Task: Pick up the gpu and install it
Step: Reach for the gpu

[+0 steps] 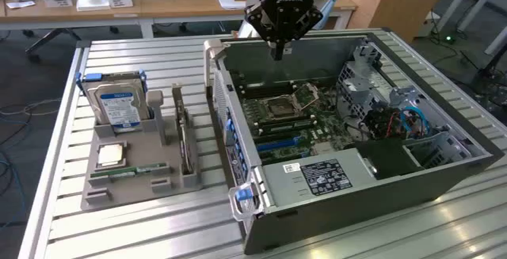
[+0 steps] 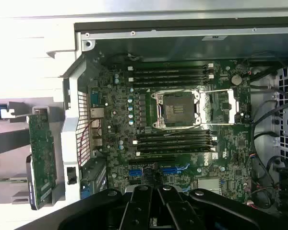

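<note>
The gpu (image 1: 184, 140) stands on edge in a grey holder tray (image 1: 135, 185) at the exterior view's left of the open computer case (image 1: 317, 205). In the wrist view the gpu (image 2: 42, 158) shows its green-brown circuit board face, just outside the case wall. My gripper (image 1: 277, 52) hangs shut above the back edge of the case, over the motherboard (image 1: 293, 116), holding nothing. In the wrist view my gripper (image 2: 156, 211) has its black fingers together, looking down on the motherboard (image 2: 182, 120) with its blue card slots (image 2: 134, 171).
The tray also carries a silver hard drive (image 1: 119, 106) with a blue-white label, a processor chip (image 1: 111, 154) and a green memory stick (image 1: 130, 170). Cables and a drive cage (image 1: 396, 116) crowd the case's far side. A slatted metal table (image 1: 142, 229) bears everything.
</note>
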Tool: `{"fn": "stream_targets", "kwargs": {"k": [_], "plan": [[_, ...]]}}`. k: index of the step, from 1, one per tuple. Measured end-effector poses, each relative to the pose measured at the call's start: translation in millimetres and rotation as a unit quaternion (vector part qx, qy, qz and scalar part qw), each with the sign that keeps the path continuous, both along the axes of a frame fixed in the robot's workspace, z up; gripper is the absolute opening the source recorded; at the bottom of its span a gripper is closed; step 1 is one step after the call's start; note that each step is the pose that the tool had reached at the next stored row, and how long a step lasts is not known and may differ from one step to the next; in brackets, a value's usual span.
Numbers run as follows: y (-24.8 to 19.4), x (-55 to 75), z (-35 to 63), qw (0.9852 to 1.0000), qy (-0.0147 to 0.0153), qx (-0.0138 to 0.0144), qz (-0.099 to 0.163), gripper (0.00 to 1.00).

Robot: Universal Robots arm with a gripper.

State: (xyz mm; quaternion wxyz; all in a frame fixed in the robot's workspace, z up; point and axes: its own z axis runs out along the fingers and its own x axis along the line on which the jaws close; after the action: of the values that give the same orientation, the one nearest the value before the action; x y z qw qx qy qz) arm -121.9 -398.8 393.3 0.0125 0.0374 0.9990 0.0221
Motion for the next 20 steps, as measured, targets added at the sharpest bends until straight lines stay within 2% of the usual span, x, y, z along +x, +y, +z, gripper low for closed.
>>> {"fn": "stream_targets", "kwargs": {"k": [12,20], "plan": [[0.0,-1.1,-0.1,1.0,-0.0001,0.0,0.0,0.11],[0.0,-10.8,0.0,1.0,0.0,0.0,0.0,0.11]]}}
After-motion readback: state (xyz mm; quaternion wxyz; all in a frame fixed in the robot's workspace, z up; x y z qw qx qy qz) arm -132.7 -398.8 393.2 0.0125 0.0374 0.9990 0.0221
